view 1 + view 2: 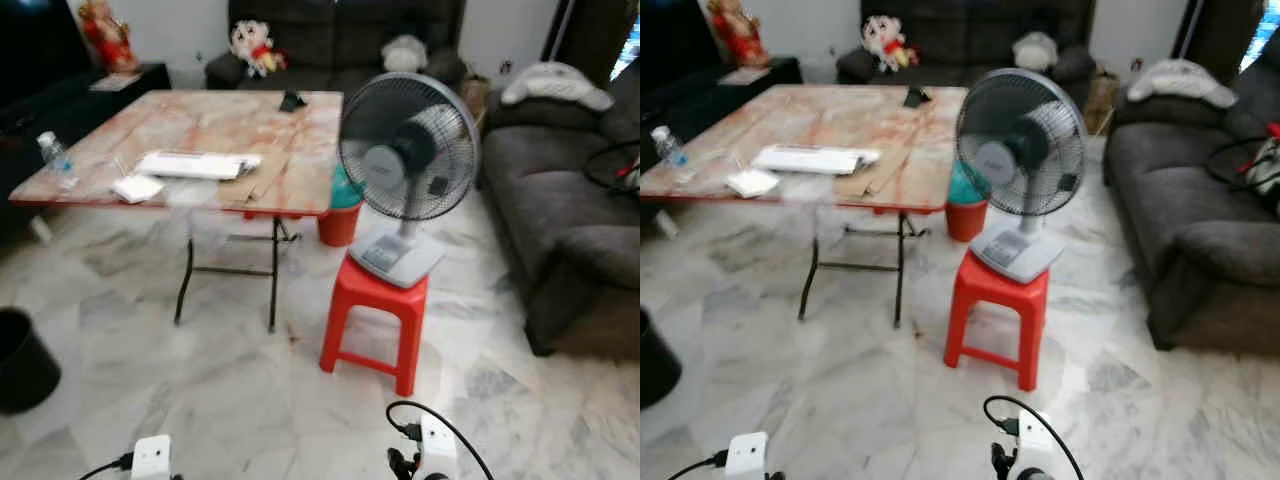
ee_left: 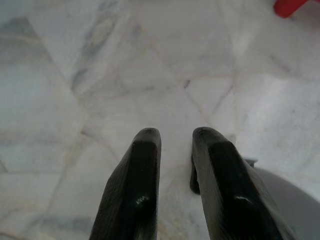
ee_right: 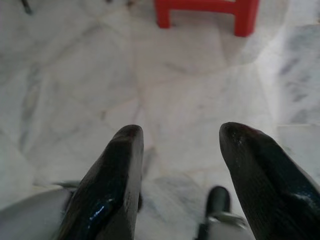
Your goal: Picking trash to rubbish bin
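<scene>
- Left eye view: a living room with a pale marble floor [image 1: 230, 390]. A folding table [image 1: 300, 150] bears a water bottle [image 1: 57, 158], a small square white item [image 1: 137, 188], a flat white packet [image 1: 195, 165] and a sheet of cardboard [image 1: 262, 180]. An electric fan [image 1: 405, 160] stands on a red stool [image 1: 375, 315]; a dark sofa [image 1: 570, 220] lies to the right. A black rubbish bin [image 1: 20, 360] stands on the floor at the far left.
- Right eye view: the same scene; a small red bucket [image 1: 966, 215] sits behind the table's edge.
- Left wrist view: left gripper [image 2: 175, 137] over bare floor, fingers slightly parted, holding nothing.
- Right wrist view: right gripper [image 3: 177, 135] spread wide, empty, the stool's legs ahead.
- Judgement: the approach stage. The next move calls for walking to the table and reaching for the small square item.
</scene>
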`<state>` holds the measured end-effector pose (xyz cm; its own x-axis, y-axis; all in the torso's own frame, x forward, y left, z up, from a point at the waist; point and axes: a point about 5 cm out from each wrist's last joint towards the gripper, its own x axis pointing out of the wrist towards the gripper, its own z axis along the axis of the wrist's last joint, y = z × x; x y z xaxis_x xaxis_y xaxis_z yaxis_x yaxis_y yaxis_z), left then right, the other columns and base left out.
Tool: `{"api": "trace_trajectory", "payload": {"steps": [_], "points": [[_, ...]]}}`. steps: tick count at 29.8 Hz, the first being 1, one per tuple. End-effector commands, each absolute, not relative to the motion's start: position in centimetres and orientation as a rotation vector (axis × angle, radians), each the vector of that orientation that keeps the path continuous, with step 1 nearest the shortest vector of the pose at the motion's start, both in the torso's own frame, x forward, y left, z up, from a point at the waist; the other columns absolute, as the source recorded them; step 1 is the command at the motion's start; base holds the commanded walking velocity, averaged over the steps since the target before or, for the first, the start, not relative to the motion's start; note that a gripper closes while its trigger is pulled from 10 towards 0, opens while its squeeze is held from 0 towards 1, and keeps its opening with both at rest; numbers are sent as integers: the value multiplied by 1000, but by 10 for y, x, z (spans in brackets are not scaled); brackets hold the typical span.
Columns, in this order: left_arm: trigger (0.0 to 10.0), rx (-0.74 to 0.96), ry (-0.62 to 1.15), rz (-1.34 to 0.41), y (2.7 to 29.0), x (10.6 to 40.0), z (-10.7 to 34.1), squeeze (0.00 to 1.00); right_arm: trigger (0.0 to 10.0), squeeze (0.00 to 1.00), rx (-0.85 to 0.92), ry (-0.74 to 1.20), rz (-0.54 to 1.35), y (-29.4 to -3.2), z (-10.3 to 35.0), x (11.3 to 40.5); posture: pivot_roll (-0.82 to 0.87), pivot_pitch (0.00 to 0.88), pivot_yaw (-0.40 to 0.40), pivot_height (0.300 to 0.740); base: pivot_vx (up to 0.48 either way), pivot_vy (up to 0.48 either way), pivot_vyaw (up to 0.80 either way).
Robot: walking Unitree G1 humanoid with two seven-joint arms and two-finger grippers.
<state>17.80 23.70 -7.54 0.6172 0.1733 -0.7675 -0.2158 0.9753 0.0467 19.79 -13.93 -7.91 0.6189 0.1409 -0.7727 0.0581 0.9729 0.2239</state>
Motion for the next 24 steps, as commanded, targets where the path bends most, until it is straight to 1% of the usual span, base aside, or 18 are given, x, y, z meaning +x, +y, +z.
{"api": "trace_trajectory", "payload": {"steps": [1, 18, 21, 24], "points": [[10000, -37, 862, 213, 236, 185, -72, 0, 10000, 0, 251, 902, 39, -139, -79, 198, 6, 0, -1, 740, 0, 0, 0], [10000, -52, 887, 233, 236, 182, -74, 0, 10000, 0, 248, 908, 34, -140, -80, 197, 6, 0, -1, 740, 0, 0, 0], [10000, -50, 888, 232, 237, 182, -74, 0, 10000, 0, 253, 905, 33, -140, -79, 197, 7, 0, 0, 740, 0, 286, 0], [10000, -50, 887, 235, 238, 181, -74, 0, 10000, 0, 258, 913, 20, -140, -80, 196, 8, 0, 1, 740, 0, 0, 0]]}}
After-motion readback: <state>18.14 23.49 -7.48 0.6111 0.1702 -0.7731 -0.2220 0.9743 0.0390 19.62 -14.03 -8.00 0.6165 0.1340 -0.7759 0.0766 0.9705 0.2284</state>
